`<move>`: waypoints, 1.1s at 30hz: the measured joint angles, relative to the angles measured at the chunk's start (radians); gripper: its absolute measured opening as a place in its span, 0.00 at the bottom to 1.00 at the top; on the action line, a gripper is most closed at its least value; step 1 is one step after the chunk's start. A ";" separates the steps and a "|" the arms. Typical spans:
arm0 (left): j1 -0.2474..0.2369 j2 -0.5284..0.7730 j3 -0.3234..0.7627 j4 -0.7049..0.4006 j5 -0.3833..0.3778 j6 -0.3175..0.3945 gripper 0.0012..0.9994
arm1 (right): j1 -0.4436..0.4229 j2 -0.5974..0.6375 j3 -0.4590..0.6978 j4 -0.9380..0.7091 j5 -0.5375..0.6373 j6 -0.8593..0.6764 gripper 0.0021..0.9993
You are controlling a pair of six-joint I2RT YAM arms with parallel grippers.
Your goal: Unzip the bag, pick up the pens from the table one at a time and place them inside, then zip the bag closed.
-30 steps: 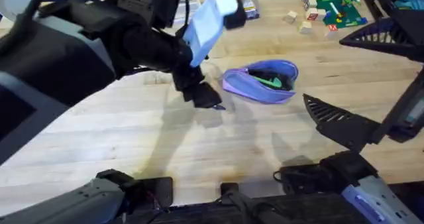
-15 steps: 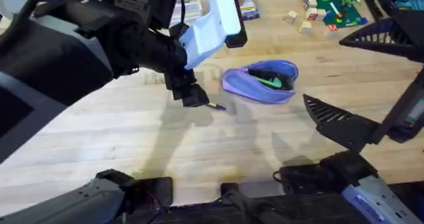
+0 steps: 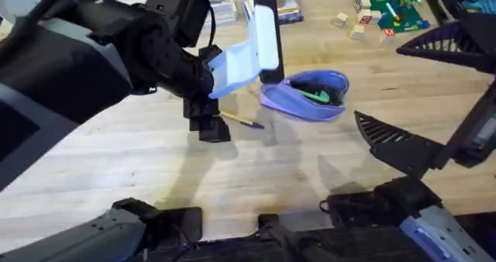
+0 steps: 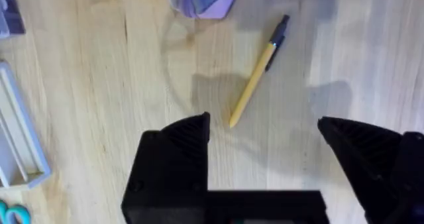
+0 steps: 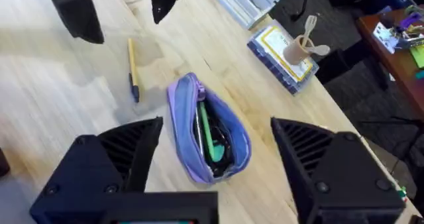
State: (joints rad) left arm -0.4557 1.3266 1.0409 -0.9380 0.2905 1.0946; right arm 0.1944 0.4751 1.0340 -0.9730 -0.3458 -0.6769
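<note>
The lavender bag (image 3: 304, 99) lies unzipped at mid-table, with a green slim item and dark ones inside. A yellow pen (image 3: 242, 121) with a dark tip rests on the table (image 3: 155, 169) just left of the bag. My left gripper (image 3: 208, 122) hovers open at the pen's left end. In the left wrist view the pen (image 4: 255, 75) lies ahead of the open left gripper (image 4: 264, 121), untouched. My right gripper (image 5: 217, 123) is open to the right of the bag (image 5: 209, 128), and the pen (image 5: 132, 68) shows beyond it.
A clear plastic box (image 4: 20, 138) and teal scissors (image 4: 10, 214) lie near the left gripper. A flat plastic case and a cup (image 5: 285, 52) stand behind the bag. Coloured blocks (image 3: 395, 14) sit at the far right.
My left gripper has drawn leftward off the yellow pen, which now lies fully uncovered on the table. The pen, the bag and the right arm have stayed put.
</note>
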 joint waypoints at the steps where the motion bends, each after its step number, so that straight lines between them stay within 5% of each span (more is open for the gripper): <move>1: 0.000 0.000 0.000 -0.006 0.000 0.021 0.99 | 0.000 0.000 0.000 0.000 0.000 0.000 1.00; 10: 0.000 0.056 0.000 0.033 0.000 0.102 0.99 | 0.000 0.000 0.000 0.000 0.000 0.000 1.00; 33: -0.031 0.360 0.000 0.139 -0.010 0.111 0.99 | 0.000 0.000 0.000 0.000 0.000 0.000 1.00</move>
State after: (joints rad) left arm -0.4869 1.6870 1.0409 -0.7992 0.2804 1.2052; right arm 0.1944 0.4747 1.0340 -0.9730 -0.3458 -0.6769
